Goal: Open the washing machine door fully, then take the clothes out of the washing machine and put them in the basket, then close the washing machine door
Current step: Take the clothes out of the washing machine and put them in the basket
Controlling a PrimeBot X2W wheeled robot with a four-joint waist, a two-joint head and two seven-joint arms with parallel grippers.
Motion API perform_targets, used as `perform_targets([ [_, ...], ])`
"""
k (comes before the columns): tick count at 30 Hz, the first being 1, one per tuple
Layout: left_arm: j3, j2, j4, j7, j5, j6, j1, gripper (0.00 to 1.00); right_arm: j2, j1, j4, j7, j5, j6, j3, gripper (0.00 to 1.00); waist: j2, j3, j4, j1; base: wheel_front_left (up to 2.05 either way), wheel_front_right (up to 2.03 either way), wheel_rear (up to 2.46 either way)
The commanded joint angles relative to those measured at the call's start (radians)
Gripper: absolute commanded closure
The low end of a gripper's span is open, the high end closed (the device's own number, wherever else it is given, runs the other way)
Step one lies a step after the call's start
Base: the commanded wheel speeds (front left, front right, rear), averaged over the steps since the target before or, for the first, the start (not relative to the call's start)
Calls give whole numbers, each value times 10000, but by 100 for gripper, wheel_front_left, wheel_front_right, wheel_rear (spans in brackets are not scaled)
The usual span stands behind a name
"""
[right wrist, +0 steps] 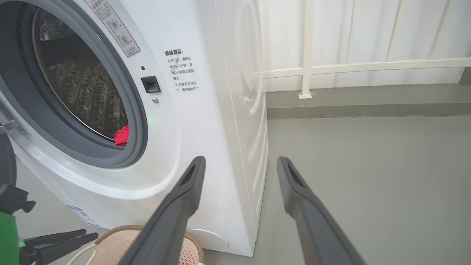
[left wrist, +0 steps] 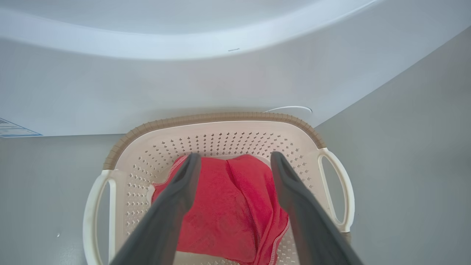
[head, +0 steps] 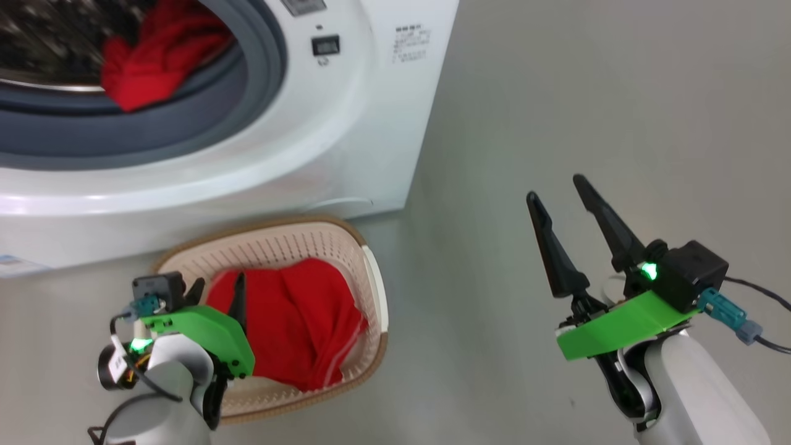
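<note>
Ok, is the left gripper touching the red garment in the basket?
Cannot tell. In the left wrist view the open left gripper overlaps the red garment lying in the basket, but neither contact nor a gap shows plainly.

My left gripper (head: pixel 220 279) and right gripper (head: pixel 555 188) each have two long, dark, tapering fingers (head: pixel 559 259) on a bright green bracket (head: pixel 618 327) with a glowing green light (head: pixel 649 270). Each carries a black box (head: pixel 698 272) with a teal plug (head: pixel 720 306) and dark cable (head: pixel 766 292), above pale rounded forearms (head: pixel 698 383).

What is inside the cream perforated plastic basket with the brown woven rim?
A crumpled bright red garment lies in the basket, covering most of its floor. Perforated walls show around it. Anything under the cloth is hidden.
</note>
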Motion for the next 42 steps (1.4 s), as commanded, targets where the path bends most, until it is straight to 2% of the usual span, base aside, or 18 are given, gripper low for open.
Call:
perform_targets([
  [1, 189, 328, -374, -149, -39, -54, 410, 0, -100, 236, -175, -63, 1, 63, 116, 0, 0, -741, 331, 0, 0, 0, 0],
  [8, 575, 578, -3137, -161, 388, 83, 1776, 0, -217, 716, -68, -63, -19, 63, -64, 0, 0, -1711, 483, 0, 0, 0, 0],
  [27, 2635, 349, -8355, -163, 1078, 289, 5083, 0, -252, 1972, -37, -63, -273, 63, -800, 0, 0, -3760, 433, 0, 0, 0, 0],
  [33, 2974, 273, -9192, -164, 1340, 202, 5812, 0, -250, 2244, -138, -63, -360, 63, -1144, 0, 0, -3939, 475, 0, 0, 0, 0],
  [42, 2973, 157, -10051, -164, 1542, -2, 6658, 0, -217, 2593, -336, -63, -389, 63, -1427, 0, 0, -4260, 523, 0, 0, 0, 0],
])
